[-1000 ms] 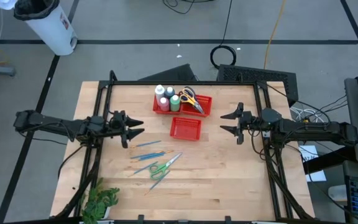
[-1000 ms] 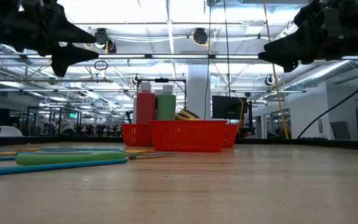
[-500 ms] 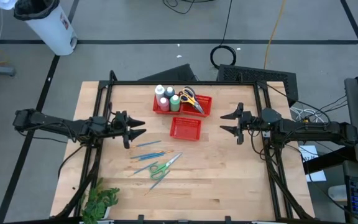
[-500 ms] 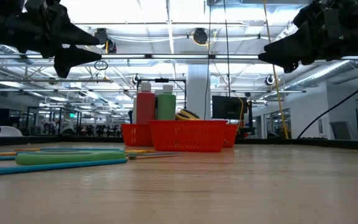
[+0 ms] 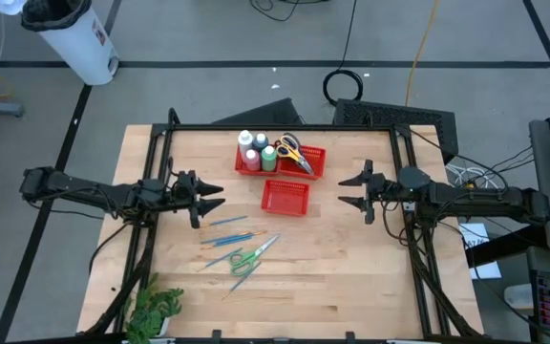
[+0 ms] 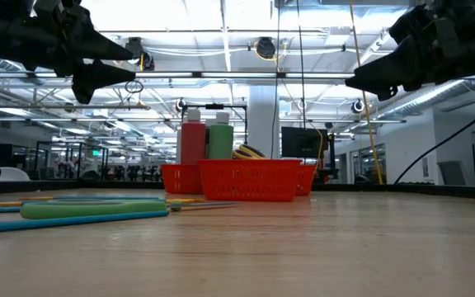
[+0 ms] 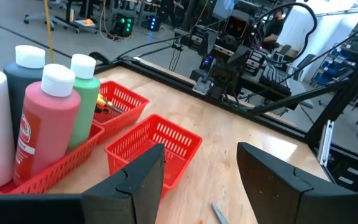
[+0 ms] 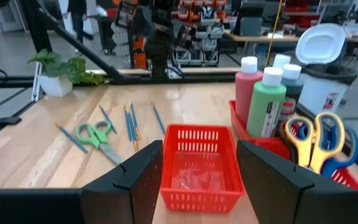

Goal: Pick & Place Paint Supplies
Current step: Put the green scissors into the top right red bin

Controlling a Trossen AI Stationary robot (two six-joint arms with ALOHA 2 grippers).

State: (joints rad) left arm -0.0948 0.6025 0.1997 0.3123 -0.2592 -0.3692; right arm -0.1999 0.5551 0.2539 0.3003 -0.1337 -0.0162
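Several white-capped paint bottles (image 5: 256,149) and yellow and blue-handled scissors (image 5: 292,151) stand in two red baskets side by side at the table's far middle. A third red basket (image 5: 285,197) sits just in front, holding nothing. Green-handled scissors (image 5: 248,256) and several thin brushes (image 5: 225,229) lie flat on the wood left of centre. My left gripper (image 5: 208,197) hangs open above the table, left of the baskets. My right gripper (image 5: 353,190) hangs open to their right.
A green leafy plant (image 5: 154,311) stands at the table's near left corner. A black frame (image 5: 285,127) runs along the table's far edge and sides. Bare wood (image 5: 351,277) lies at the near right.
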